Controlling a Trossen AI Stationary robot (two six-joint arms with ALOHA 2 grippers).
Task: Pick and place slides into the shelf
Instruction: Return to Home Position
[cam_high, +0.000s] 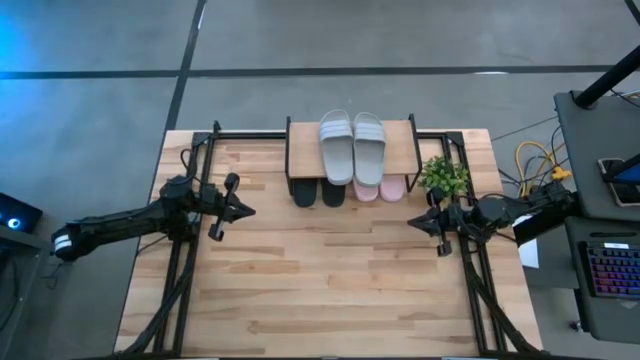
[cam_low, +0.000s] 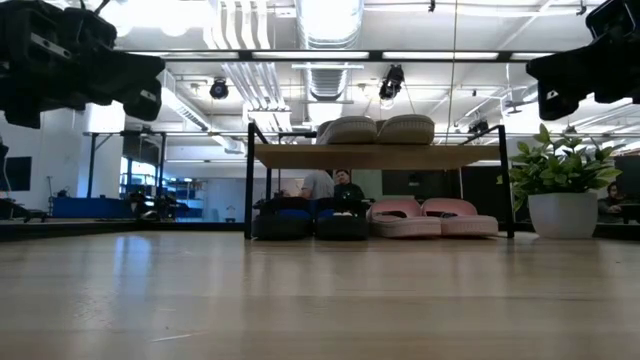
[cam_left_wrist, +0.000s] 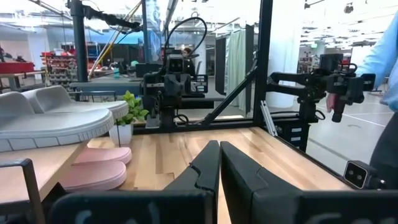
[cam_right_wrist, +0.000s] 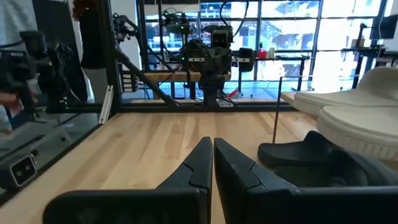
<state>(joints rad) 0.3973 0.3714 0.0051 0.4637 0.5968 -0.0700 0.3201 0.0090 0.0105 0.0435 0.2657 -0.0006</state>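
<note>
STEP: homing; slides (cam_high: 352, 146) all in shelf (cam_high: 303, 150) | left gripper (cam_left_wrist: 218, 152), right gripper (cam_right_wrist: 211, 149) flank shelf, fingers pressed together | NEXT: I keep both arms still.

The shelf (cam_high: 400, 150) stands mid-width at the far edge of the tabletop (cam_high: 330, 290). The top pair of slides (cam_high: 352, 147) lies on the shelf's plank. Beneath the shelf sit the left lower pair (cam_high: 318, 192) and, just beside it, the right lower pair (cam_high: 379, 188). A potted plant (cam_high: 444, 176) stands just right of the shelf.
</note>
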